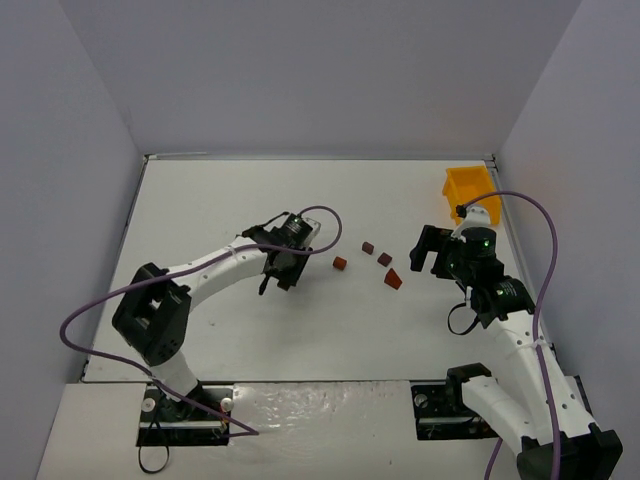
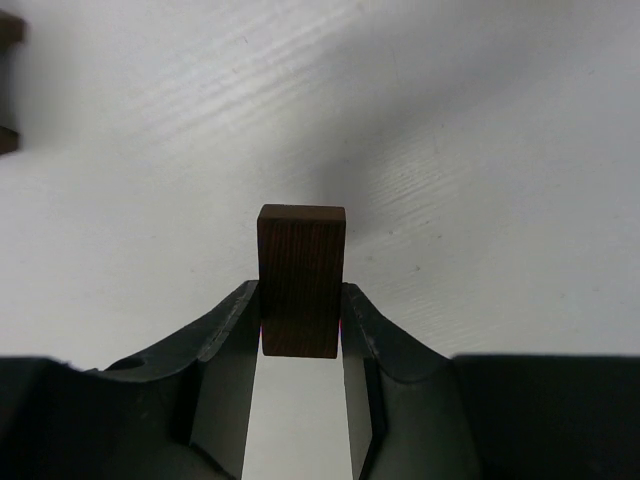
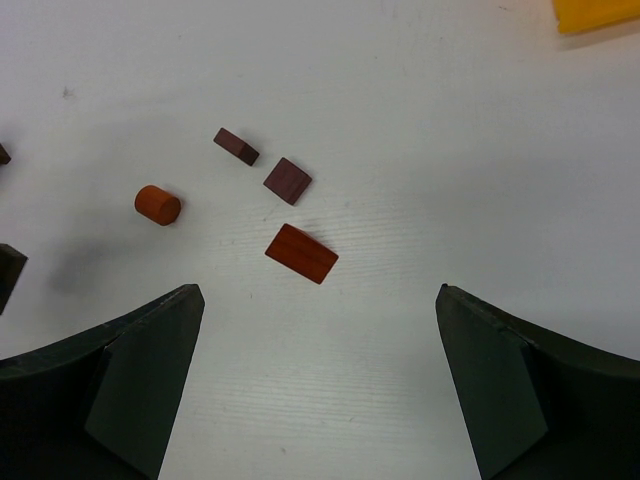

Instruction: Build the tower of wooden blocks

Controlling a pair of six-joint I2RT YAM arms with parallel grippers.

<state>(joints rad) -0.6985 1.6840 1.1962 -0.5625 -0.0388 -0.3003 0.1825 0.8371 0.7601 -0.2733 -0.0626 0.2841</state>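
My left gripper [image 1: 277,272] is shut on a dark brown rectangular wood block [image 2: 301,279], held upright between its fingertips [image 2: 301,305] above the white table. Four loose wood blocks lie between the arms: a reddish cylinder [image 1: 340,264] [image 3: 158,205], a thin dark piece [image 1: 368,247] [image 3: 236,146], a dark cube [image 1: 384,259] [image 3: 288,181] and a reddish-brown block [image 1: 393,279] [image 3: 301,253]. My right gripper [image 1: 428,250] [image 3: 320,300] is open and empty, just right of these blocks. No stacked tower shows in any view.
A yellow bin [image 1: 470,190] [image 3: 598,12] stands at the back right, behind the right arm. Grey walls close the table's left, back and right sides. Two dark pieces [image 2: 8,30] sit at the left edge of the left wrist view.
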